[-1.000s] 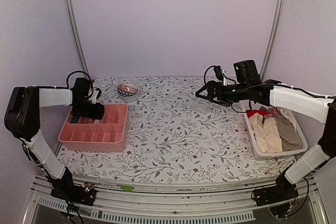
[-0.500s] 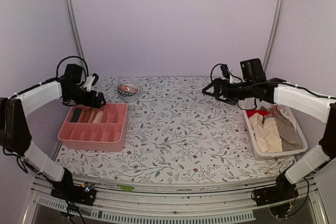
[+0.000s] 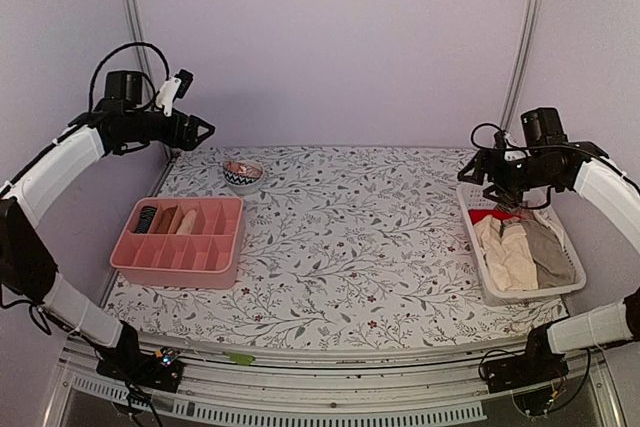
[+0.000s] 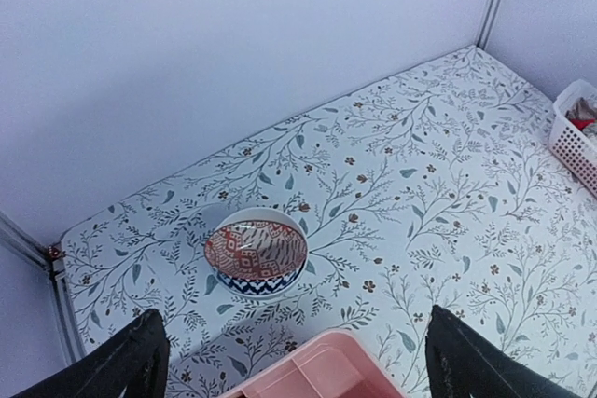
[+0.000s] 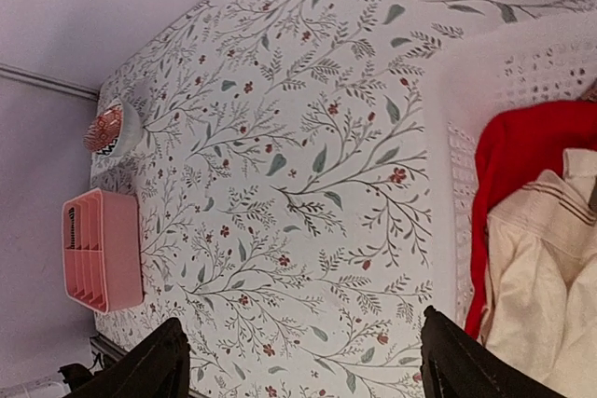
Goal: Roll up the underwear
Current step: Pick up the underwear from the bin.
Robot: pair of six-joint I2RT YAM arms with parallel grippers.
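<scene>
Two sets of jaws, both spread wide, nothing between either pair. High over the back left corner of the tabletop (image 3: 340, 237), the left jaws, above a small patterned bowl (image 4: 256, 251) and the pink tray (image 3: 180, 247). Over the back end of a white basket (image 3: 497, 292) at the right edge, the right jaws. Heaped unrolled in that basket, the underwear (image 3: 512, 252), cream and beige beside a red cloth (image 5: 522, 151); a few rolled-looking pieces (image 3: 178, 219) in the tray's back row. Likely between garments: next, lowering the right jaws to pinch one cream piece and carry it to open tabletop for rolling.
</scene>
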